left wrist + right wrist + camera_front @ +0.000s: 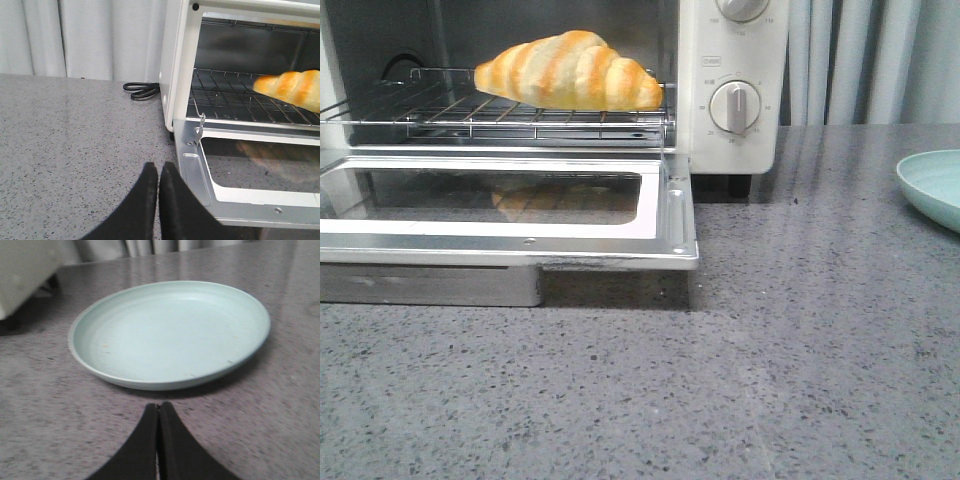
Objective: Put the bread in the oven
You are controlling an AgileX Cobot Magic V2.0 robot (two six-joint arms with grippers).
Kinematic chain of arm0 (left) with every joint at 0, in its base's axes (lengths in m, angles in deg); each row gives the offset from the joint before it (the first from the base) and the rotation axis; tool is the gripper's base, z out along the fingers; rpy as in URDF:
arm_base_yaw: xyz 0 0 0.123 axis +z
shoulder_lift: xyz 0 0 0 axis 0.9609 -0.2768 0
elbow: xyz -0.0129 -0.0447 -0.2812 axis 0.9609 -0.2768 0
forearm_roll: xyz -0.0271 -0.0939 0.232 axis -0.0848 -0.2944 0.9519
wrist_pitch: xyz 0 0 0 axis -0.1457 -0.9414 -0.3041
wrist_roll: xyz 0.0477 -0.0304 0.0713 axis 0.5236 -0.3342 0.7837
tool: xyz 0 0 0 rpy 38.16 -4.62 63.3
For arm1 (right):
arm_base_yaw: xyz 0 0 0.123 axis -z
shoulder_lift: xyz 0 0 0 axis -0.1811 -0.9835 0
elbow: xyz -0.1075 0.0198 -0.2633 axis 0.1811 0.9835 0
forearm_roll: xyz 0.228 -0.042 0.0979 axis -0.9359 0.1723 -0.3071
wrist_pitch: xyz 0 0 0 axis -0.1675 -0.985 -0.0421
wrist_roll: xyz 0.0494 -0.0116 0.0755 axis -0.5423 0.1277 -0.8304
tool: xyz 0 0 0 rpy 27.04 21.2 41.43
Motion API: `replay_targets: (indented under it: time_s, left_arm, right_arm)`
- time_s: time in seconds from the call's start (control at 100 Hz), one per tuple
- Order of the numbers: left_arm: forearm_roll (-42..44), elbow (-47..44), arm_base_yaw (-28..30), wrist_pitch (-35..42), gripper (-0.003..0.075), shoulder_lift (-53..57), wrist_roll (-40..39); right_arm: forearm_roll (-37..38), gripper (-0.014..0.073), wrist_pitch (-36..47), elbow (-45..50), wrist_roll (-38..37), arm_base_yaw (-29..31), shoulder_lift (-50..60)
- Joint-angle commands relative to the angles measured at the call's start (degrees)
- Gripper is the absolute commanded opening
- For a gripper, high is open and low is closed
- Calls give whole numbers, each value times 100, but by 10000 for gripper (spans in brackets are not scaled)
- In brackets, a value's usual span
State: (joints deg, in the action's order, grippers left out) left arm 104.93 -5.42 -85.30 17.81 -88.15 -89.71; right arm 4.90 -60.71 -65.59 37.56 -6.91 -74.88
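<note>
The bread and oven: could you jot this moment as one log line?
bread: on oven rack | door: open | left pincer: shut, empty | right pincer: shut, empty, by plate

The bread (568, 70) is golden-orange with pale cream stripes. The oven (732, 60) is cream-white, the plate (170, 332) pale mint green, and the desk (740, 380) speckled grey.

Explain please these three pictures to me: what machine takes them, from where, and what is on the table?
A two-armed robot takes them. One camera looks forward over the grey table: the bread lies on the wire rack of the oven, whose door hangs open. Two cameras sit on the wrists. The left pincer, shut and empty, is near the oven. The right pincer, shut and empty, faces an empty pale green plate. Nothing is held.
</note>
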Motion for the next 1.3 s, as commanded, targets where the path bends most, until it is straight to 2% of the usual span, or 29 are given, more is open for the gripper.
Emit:
replay_targets:
  time_s: [0.0, 0.1, 0.23, 0.46, 0.76, 1.29]
  left_arm:
    - [-2, 157, 13, 426, -21, 159, 0]
    - [-2, 157, 13, 426, -21, 159, 0]
    - [-2, 157, 13, 426, -21, 159, 0]
    - [-2, 157, 13, 426, -21, 159, 0]
    - [-2, 157, 13, 426, -21, 159, 0]
    - [-2, 157, 13, 426, -21, 159, 0]
  right_arm:
    - [-198, -75, 425, -76, 325, 447, 119]
    - [-236, -75, 421, -4, 397, 732, 117]
    - [-236, -75, 421, 142, 655, 750, 117]
    - [-236, -75, 431, 401, 668, 750, 117]
    - [-200, -75, 549, 439, 1179, 62, 129]
    - [-200, -75, 451, 447, 1380, 37, 139]
